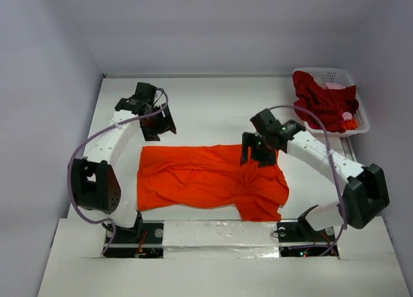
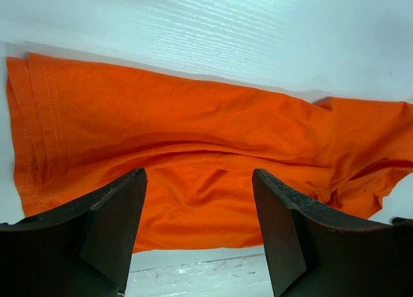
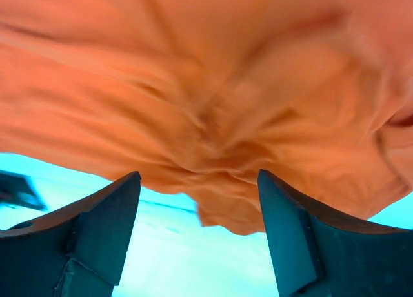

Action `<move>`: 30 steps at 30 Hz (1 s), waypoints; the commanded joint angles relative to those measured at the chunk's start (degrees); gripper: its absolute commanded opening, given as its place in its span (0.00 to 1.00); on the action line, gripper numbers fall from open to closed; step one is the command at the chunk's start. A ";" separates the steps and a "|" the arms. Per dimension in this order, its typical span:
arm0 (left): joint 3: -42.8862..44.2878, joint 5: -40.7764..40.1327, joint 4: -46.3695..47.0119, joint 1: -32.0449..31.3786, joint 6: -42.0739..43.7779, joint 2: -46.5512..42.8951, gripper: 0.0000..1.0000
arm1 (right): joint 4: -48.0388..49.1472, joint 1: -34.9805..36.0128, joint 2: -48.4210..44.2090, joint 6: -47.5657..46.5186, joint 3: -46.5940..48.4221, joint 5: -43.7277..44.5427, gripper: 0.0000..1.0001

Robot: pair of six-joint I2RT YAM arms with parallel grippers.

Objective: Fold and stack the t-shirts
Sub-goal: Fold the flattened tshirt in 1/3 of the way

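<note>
Orange-red t-shirt [image 1: 208, 179] lay spread on the white counter [image 1: 213, 110], in the near half between the two arms, long axis running left to right across the counter. Left end straight and fairly flat, with a stitched hem edge showing in the left wrist view; right end rumpled, cloth gathered into folds and one lobe sagging toward the near edge. Creases ran mostly along the length. Right gripper [image 1: 258, 156] hung over the bunched right part near the far edge of the cloth, fingers spread wide, nothing between them; its wrist view showed blurred orange folds just beyond the tips. Left gripper [image 1: 158, 124] stood past the shirt's far left corner, above bare counter, fingers moderately apart and empty, the shirt lying in front of them. Dark crimson t-shirt [image 1: 321, 102] sat heaped in the white lattice basket [image 1: 362, 125] at the far right corner, well apart from the orange one, pink cloth [image 1: 335, 86] peeking out behind it.
</note>
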 commanded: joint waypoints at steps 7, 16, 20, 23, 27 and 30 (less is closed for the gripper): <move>-7.80 -0.64 4.26 -0.36 -1.54 -2.66 0.63 | -0.90 0.30 13.57 -5.42 22.29 8.65 0.03; -10.09 -1.79 9.44 -0.36 -2.42 1.29 0.47 | 4.47 -0.23 21.77 -4.37 23.19 8.05 0.00; -10.53 -1.26 10.06 -0.36 -2.07 2.78 0.50 | 7.53 -4.86 23.79 -4.28 20.38 5.25 0.00; -10.36 -0.29 9.72 -0.36 -1.19 4.36 0.51 | 7.63 -6.11 23.98 -4.37 20.46 4.27 0.00; -8.34 0.94 8.92 -0.36 -0.49 6.56 0.51 | 7.29 -10.15 24.15 -4.46 21.77 1.89 0.00; -7.20 1.99 8.75 -0.36 -0.31 7.88 0.51 | 7.02 -11.30 24.85 -4.54 22.48 0.23 0.00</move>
